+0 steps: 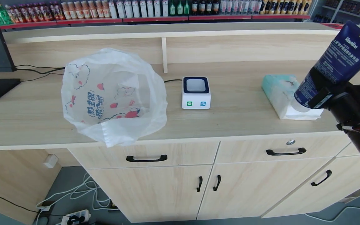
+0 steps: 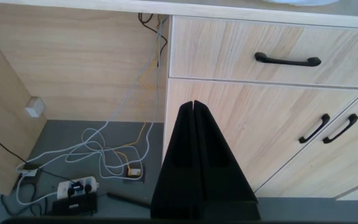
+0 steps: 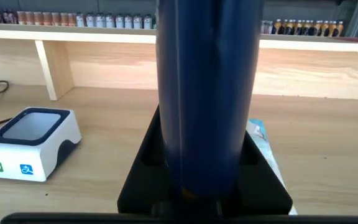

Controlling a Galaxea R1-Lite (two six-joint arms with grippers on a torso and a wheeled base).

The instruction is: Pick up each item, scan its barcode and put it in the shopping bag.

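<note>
Tube point(image 1: 339, 62): dark blue, clenched in the right claw point(image 1: 319, 97), held tilted at the right end of the surface point(image 1: 236, 115), high above it.
Scanner point(image 1: 196, 92): mid-surface, well left of the tube; scan apparently not yet made.
Bag point(image 1: 83, 81): open at the left, seemingly empty through its thin wall.
Tissue pack: lying on the surface at the right, gripped by neither claw.
Left claw point(image 2: 194, 109): pressed closed on nothing, raised above the level of the surface.
Done: one item lifted, by the look of it.
Left: scan and bag the tube, then lift, scan and bag the tissue pack.
</note>
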